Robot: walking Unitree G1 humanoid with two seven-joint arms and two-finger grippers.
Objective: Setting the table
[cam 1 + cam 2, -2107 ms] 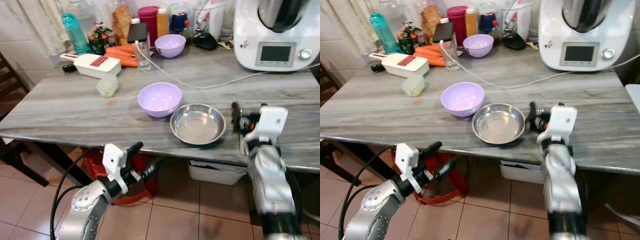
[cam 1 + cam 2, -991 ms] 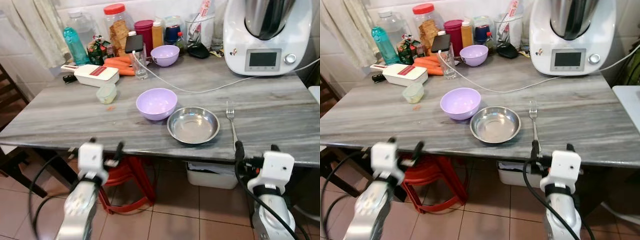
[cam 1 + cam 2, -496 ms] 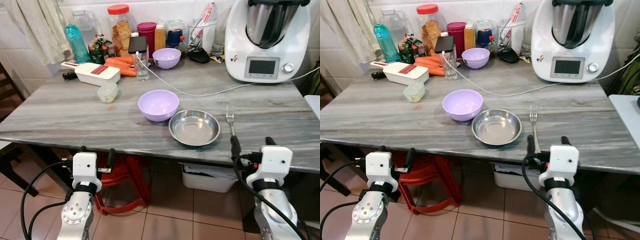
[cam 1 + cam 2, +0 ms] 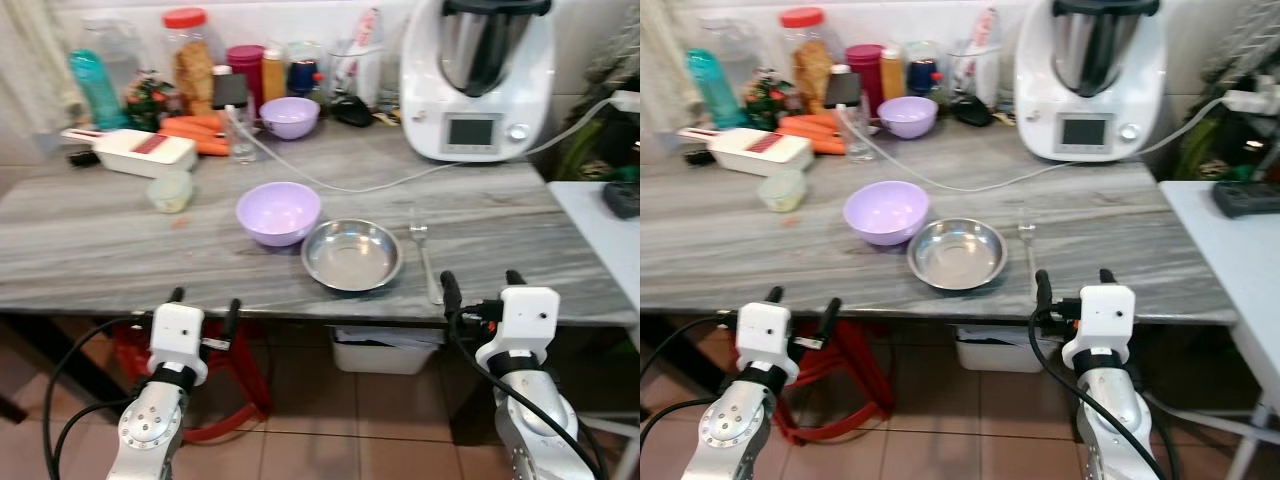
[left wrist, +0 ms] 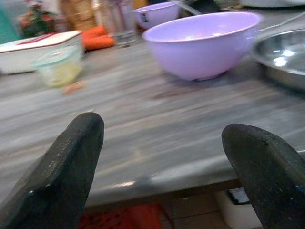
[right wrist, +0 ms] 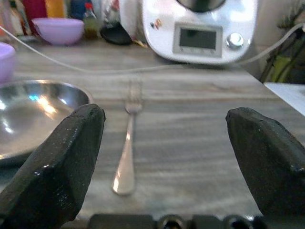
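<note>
Since 2.1 s ago, the right arm is seen withdrawn from over the surface to its near edge; the fork, absent then, is now laid just right of the steel bowl.

Largest to smallest: white kitchen appliance at the back, lilac bowl touching or just beside the steel bowl, then the fork.

Left gripper and right gripper: jaws spread wide, nothing held.

Step judged: fork placement done. Next move is judged to call for fetching a further item.

No brand or writing is legible; the appliance display is too blurred.
</note>
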